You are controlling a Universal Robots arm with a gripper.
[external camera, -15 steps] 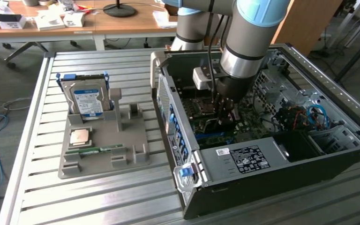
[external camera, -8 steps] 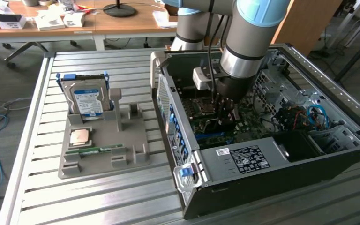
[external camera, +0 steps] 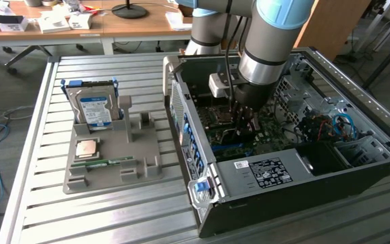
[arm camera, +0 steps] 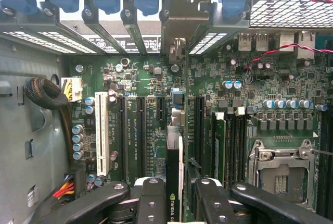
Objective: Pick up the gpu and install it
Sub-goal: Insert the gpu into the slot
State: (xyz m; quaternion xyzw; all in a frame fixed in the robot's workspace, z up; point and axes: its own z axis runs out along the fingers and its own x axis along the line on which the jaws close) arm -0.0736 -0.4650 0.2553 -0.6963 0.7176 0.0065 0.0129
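Open computer case (external camera: 276, 173) lay on its side on the slatted metal table (external camera: 39, 168), so that I had the motherboard (arm camera: 151, 83) facing up and could bring the arm straight down onto it; the case walls and the drive cage at the exterior view's right fenced the work in on all sides, leaving free room only upward. Beside the case, at the exterior view's left, stood the grey parts stand (external camera: 114, 168), holding the hard drive (external camera: 95, 108) upright and a memory stick (external camera: 103, 163) lying flat, well apart from the work. Inside the case, I had the gripper (arm camera: 174, 203) lowered over the expansion slots; its black fingers (arm camera: 151, 200) were partly closed on the gpu (arm camera: 175, 182), which I held edge-on between them, its metal bracket (arm camera: 179, 26) reaching toward the blue-clipped rear openings of the case. I judged the card upright and lined up along a long slot so that it could seat, with neighbouring slots and the memory sockets close on either side; whether it was already seated I could not tell
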